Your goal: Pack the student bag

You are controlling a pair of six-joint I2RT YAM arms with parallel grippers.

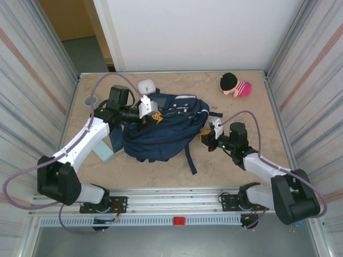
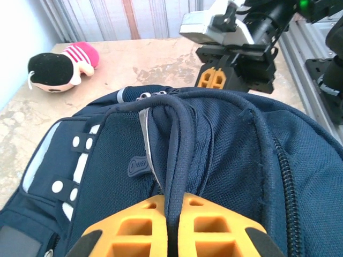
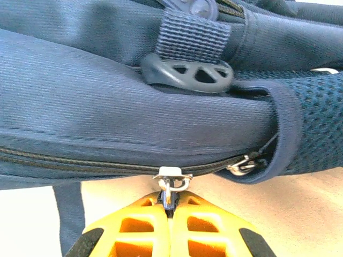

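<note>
The bag (image 1: 161, 131) lies in the middle of the tabletop (image 1: 150, 174). The left tool (image 2: 172, 225) pinches its top strap (image 2: 179, 144). The right tool (image 3: 170, 214) is closed on the zipper pull (image 3: 171, 179). Pull slowly along the zipper, holding the strap tight.

The student bag (image 1: 161, 128) blocks the middle of the counter (image 1: 144, 172); its near strip lies bare, a plush doll (image 1: 236, 84) far right.
</note>
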